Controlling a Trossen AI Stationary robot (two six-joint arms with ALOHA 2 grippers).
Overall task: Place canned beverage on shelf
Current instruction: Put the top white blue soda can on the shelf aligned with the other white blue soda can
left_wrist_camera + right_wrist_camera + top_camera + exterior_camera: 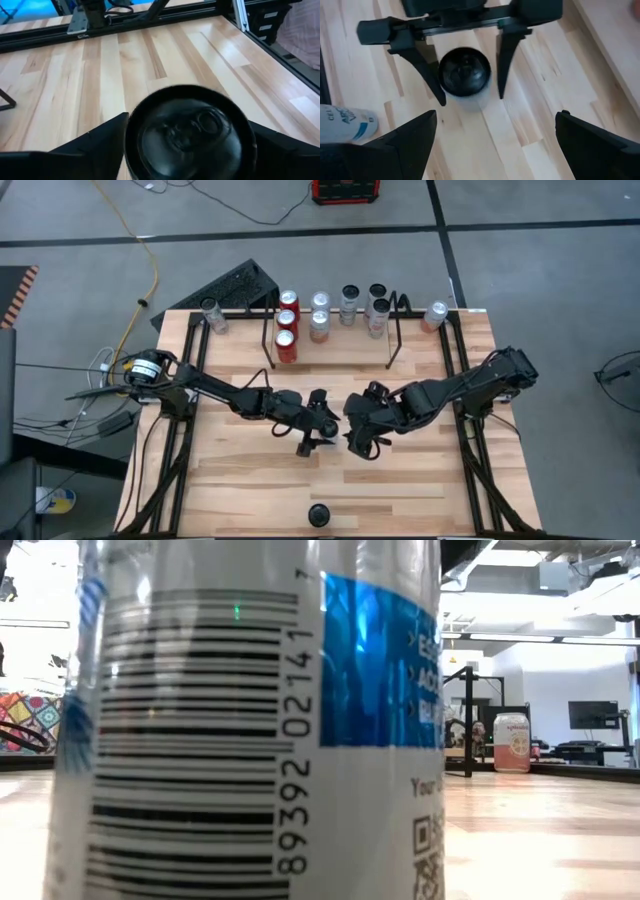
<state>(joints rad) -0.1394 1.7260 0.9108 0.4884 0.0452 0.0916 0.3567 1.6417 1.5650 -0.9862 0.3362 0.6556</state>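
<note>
A white can with a black top [465,75] stands upright on the wooden table, near its middle. My left gripper [469,97] is open. Its two fingers stand close on either side of the can, and a narrow gap shows at one finger. The can also fills the lower middle of the left wrist view [190,132]. My right gripper [357,442] is open and empty, just right of that can and facing it. The shelf [395,340], a black rod rack at the far edge, holds several red and silver cans [287,345].
A second white can with a blue label [319,515] stands at the near edge, right in front of the low view [250,720]. Single cans stand outside the shelf on its left [210,315] and on its right [436,315]. Black rails [185,440] run along both sides.
</note>
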